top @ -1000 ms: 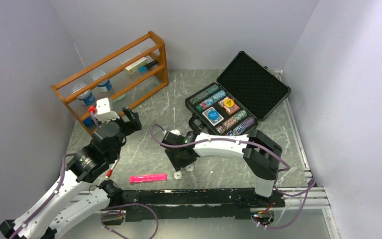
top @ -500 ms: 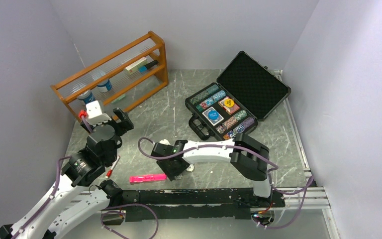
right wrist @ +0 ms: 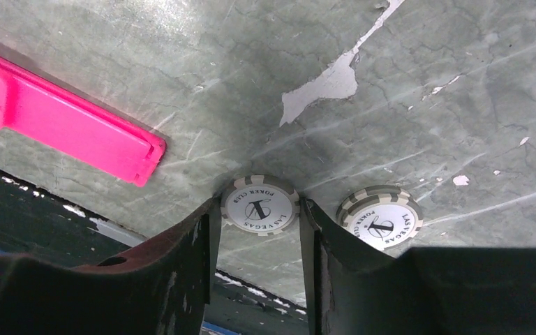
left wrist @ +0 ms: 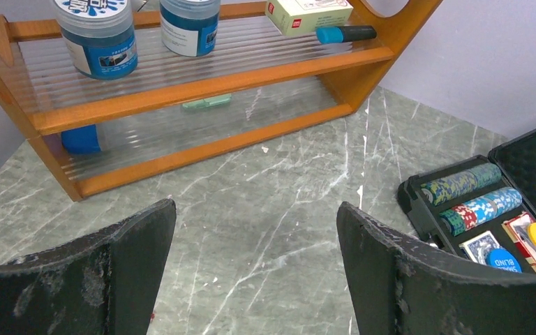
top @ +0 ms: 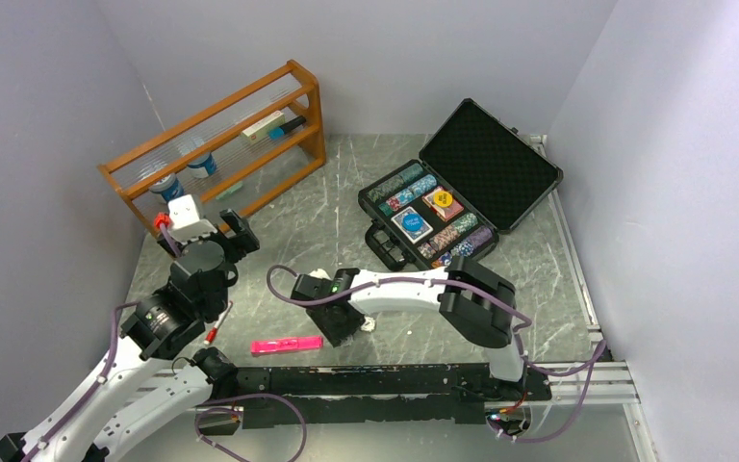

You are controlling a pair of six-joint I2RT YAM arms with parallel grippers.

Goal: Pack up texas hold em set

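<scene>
The black case lies open at the back right, holding rows of chip stacks, card decks, and a yellow and a blue button. My right gripper is low over the table near the front edge. In the right wrist view its fingers press both sides of a white poker chip. My right gripper is shut on it. A second white chip lies just right of it, also seen from above. My left gripper is open and empty, held above the table left of centre.
A flat pink plastic bar lies left of the right gripper, near the front edge, and shows in the right wrist view. A red-tipped pen lies under the left arm. A wooden rack with jars stands at the back left.
My right gripper has moved left and toward the front edge, down onto the white chips. My left arm has drawn back to the left. Little has moved in the last half second.
</scene>
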